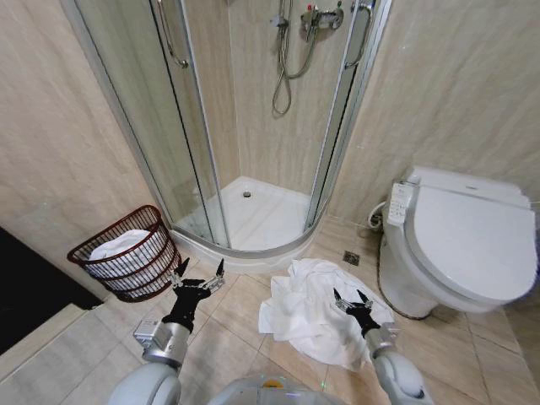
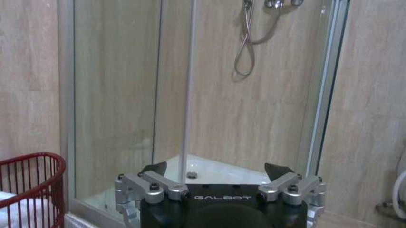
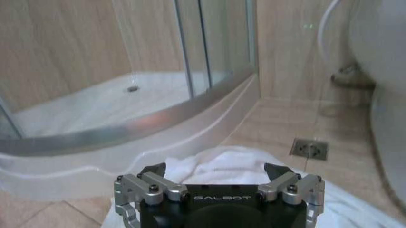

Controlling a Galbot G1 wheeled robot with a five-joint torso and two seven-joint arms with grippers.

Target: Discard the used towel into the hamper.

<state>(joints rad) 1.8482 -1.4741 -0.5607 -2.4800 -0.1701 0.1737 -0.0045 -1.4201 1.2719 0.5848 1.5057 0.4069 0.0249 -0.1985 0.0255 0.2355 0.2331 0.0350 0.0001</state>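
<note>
- Nearest in, the right tool (image 1: 352, 299) hovers over the near side of the towel (image 1: 308, 308), fingers spread and nothing between them; in the right wrist view the white cloth (image 3: 222, 164) lies directly under the released tool (image 3: 216, 172).
- The towel is a crumpled white heap on the floor tiles (image 1: 228, 337), with the toilet (image 1: 460, 245) just beside it on one side and the hamper well apart on the other.
- My read on handling: soft, limp and light. It has no stiffness, so it will sag and trail from wherever it is pinched, and a loose corner could drag on the tiles or catch on the hamper's rim.
- Best hold, I'd judge, is a raised fold or bunched ridge near the middle of the heap, where there are several layers to bite. A flat single-layer edge looks likely to slip out.
- The left tool (image 1: 199, 278) is held between towel and hamper, also spread wide and empty; the left wrist view shows its released fingers (image 2: 153, 169) pointing at the shower.
- Further from the towel, the hamper (image 1: 126, 253) stands upright by the shower base with white cloth already inside; its red ribs (image 2: 32, 183) show in the left wrist view.
- Beyond the towel, the shower enclosure (image 1: 253, 126) closes the scene with a floor drain (image 1: 352, 258) near its curb.
</note>
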